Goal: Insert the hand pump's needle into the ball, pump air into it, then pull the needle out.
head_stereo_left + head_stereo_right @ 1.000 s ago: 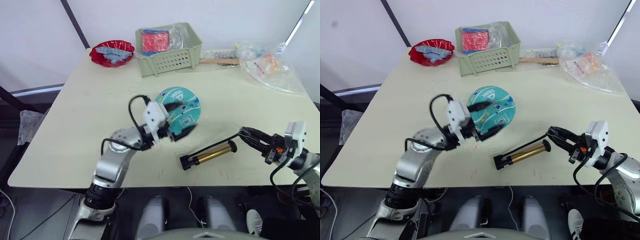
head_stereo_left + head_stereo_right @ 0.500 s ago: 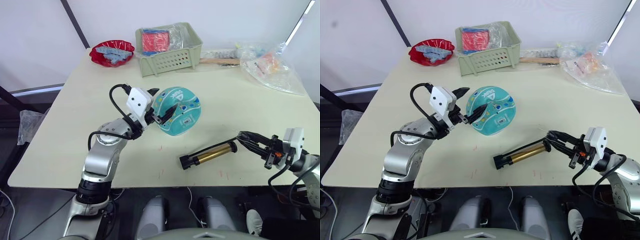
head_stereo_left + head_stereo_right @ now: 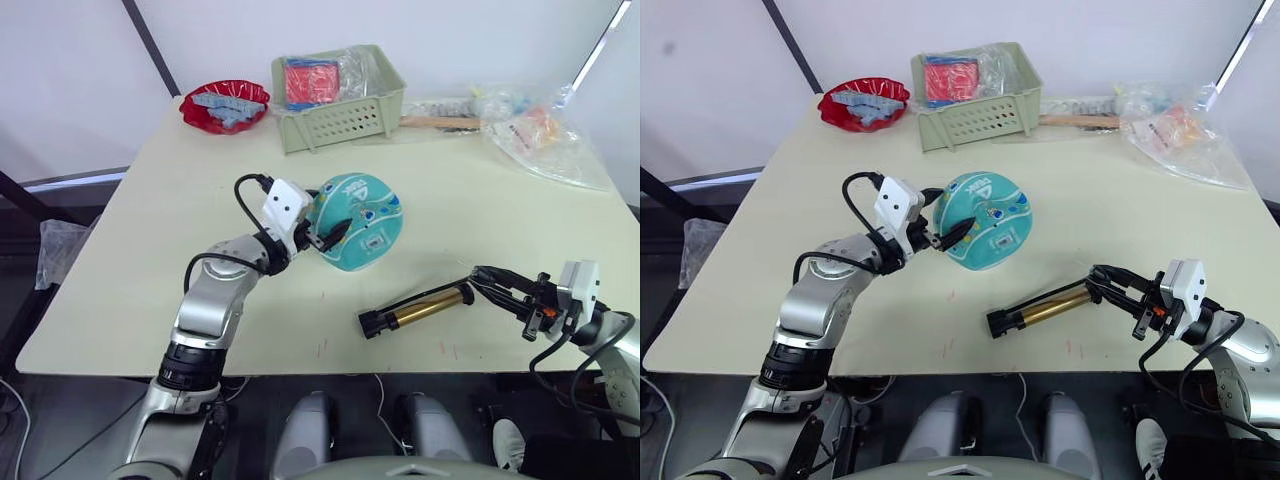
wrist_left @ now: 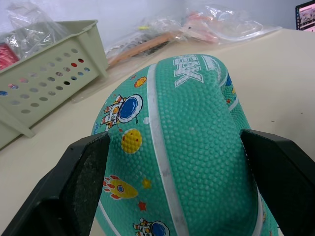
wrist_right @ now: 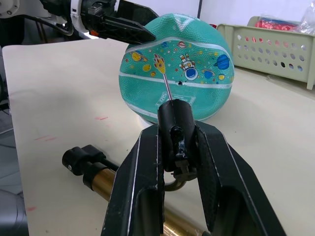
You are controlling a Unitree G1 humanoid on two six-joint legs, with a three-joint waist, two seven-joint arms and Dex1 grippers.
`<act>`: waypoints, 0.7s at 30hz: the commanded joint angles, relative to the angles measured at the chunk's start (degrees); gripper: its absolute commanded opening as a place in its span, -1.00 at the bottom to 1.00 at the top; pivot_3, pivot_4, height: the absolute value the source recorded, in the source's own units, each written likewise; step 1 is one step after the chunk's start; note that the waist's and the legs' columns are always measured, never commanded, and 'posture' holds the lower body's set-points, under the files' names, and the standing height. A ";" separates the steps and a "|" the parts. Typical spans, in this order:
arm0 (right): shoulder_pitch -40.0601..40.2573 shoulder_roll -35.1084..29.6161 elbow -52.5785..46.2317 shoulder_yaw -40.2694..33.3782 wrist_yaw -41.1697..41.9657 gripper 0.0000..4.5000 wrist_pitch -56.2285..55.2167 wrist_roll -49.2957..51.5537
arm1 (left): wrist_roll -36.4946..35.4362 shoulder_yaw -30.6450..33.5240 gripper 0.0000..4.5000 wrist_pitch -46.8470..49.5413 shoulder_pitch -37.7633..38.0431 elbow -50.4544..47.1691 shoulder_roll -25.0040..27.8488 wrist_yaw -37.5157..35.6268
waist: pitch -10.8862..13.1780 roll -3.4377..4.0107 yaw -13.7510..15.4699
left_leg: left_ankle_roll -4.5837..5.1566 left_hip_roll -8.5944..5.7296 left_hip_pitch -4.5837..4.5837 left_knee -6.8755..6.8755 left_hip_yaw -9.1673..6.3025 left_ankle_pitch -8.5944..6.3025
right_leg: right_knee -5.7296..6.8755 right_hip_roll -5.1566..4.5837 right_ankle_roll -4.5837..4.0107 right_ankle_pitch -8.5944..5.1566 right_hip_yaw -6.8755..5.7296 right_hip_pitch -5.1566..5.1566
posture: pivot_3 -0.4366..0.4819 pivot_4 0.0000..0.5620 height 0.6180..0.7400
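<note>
A: Right wrist view, status? How far along was the task?

B: Early. The right gripper [image 5: 179, 147] had its jaws pinched on the black end fitting of the thin black hose, with the thin metal needle [image 5: 167, 88] standing out of it and pointing toward the teal rubber ball with white seams and cartoon prints [image 5: 178, 69]. Needle tip and ball were apart; nothing inserted yet.

A: Ball position?

B: Mid-worktop. The left gripper [image 3: 322, 222] had its jaws spread around the ball's side; in the left wrist view both black fingers [image 4: 81, 179] flanked it closely, though contact could not be confirmed.

A: Pump?

B: The short hand pump with gold-bronze barrel and black T-handle [image 3: 415, 310] lay flat on the cream worktop [image 3: 150, 250], between ball and right gripper, untouched.

A: Remaining?

B: By my judgement, everything: insertion, pumping, withdrawal.
</note>
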 commanded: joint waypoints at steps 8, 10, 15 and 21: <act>0.64 0.66 -2.20 -0.32 -0.93 -0.84 -1.16 0.63 | 0.21 -0.29 0.17 -0.89 -0.90 0.81 -0.52 -0.59 | 0.00 0.00 -0.03 | 0.00 0.00 0.03 0.00 0.00 0.00 | 0.00 -0.01 -0.01 0.00 0.01 0.02 | -0.05 -0.47 0.96; 0.44 0.63 -2.05 -0.25 -0.99 -0.84 -1.15 0.61 | 0.26 -0.27 -0.15 -1.05 -0.96 1.08 -0.51 -0.68 | 0.00 0.00 -0.03 | 0.00 0.00 0.03 0.00 0.00 0.00 | 0.00 -0.01 -0.01 0.00 0.01 0.02 | -0.05 -0.47 0.96; -0.04 0.72 -3.40 1.61 -2.55 -0.84 1.03 0.04 | 0.12 0.37 -0.92 -1.86 -0.42 2.12 -0.55 -1.07 | 0.00 0.00 -0.09 | 0.00 0.00 0.03 0.00 0.00 0.00 | 0.00 -0.01 -0.01 0.00 0.01 0.02 | -0.05 -0.47 0.96; -3.53 0.70 -7.03 6.21 -7.79 -0.84 8.38 -1.17 | -0.06 0.79 -1.00 -1.97 -0.47 3.18 -0.78 -1.38 | 0.00 0.00 -0.11 | 0.00 0.00 0.04 0.01 0.01 0.00 | 0.01 -0.01 -0.02 0.00 0.01 0.02 | -0.05 -0.47 0.96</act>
